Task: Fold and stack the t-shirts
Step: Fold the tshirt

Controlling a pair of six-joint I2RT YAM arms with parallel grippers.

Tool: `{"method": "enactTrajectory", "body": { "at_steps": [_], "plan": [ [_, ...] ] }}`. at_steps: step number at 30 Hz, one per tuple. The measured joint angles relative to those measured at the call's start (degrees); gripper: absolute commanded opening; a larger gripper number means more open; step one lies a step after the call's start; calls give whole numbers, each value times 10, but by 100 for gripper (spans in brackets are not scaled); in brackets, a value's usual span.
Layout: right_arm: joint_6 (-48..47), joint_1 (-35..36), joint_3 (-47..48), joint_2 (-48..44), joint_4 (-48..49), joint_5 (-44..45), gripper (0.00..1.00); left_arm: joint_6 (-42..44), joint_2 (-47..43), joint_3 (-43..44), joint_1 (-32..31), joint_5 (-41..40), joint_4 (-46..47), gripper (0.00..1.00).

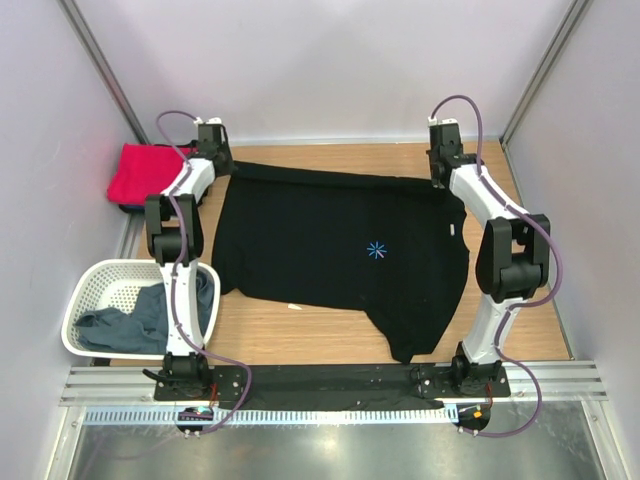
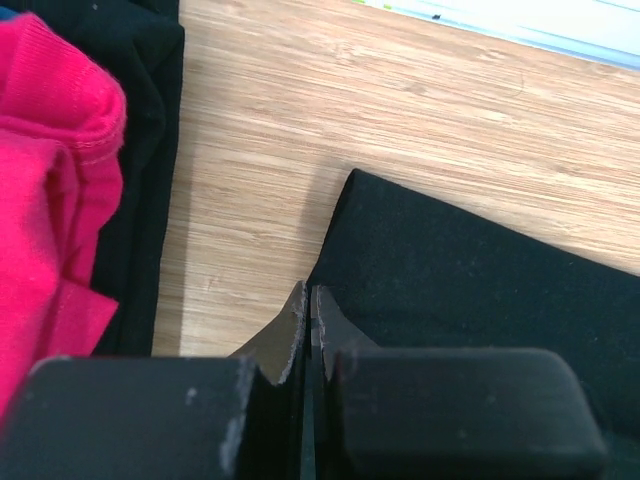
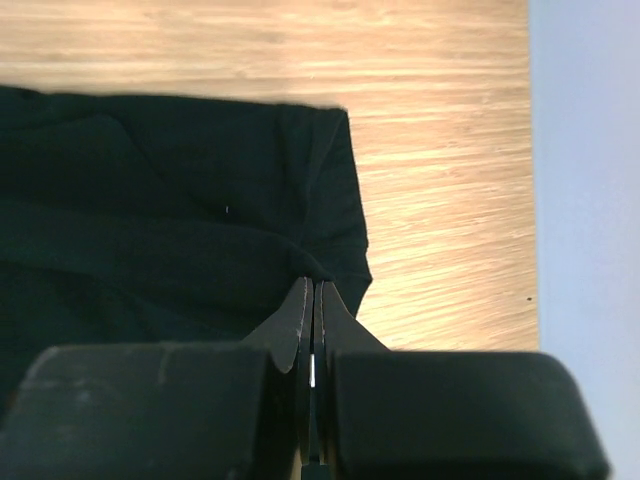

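- Near left, the grey tee [image 1: 130,325] sits slumped in the basket [image 1: 85,290], not yet folded.
- Mid-surface [image 1: 300,335], the black tee [image 1: 330,250] lies spread flat, one sleeve trailing nearward.
- The left pincer [image 2: 307,300] is pressed shut on its far-left edge. The right pincer [image 3: 312,290] is clamped on the far-right corner, cloth puckering.
- First fold, I reckon: both must lift level and carry that edge nearward together.
- Far left, the red tee [image 1: 140,175] lies folded.

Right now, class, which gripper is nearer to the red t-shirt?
Left. The left gripper pinches the black t-shirt at its far corner, right beside the red t-shirt. The right gripper holds the opposite far corner, across the whole black shirt.
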Motion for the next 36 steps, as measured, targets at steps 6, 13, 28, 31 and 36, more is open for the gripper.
{"method": "enactTrajectory", "body": {
  "at_steps": [6,13,28,31,36],
  "plan": [
    [-3,1,0,-31,-1,1,1,5,-18,-3,0,0,-5,0],
    [-5,5,-2,-37,-12,1,1,17,-49,-34,0,0,-5,0],
    [8,8,-82,-40,-44,-29,1,22,-61,-109,0,0,-10,0],
    [15,8,-95,-40,-47,-39,1,21,-61,-109,0,-3,-10,0],
    [28,8,-104,-40,-69,-65,1,21,-61,-109,0,-7,-10,0]
  ]
}}
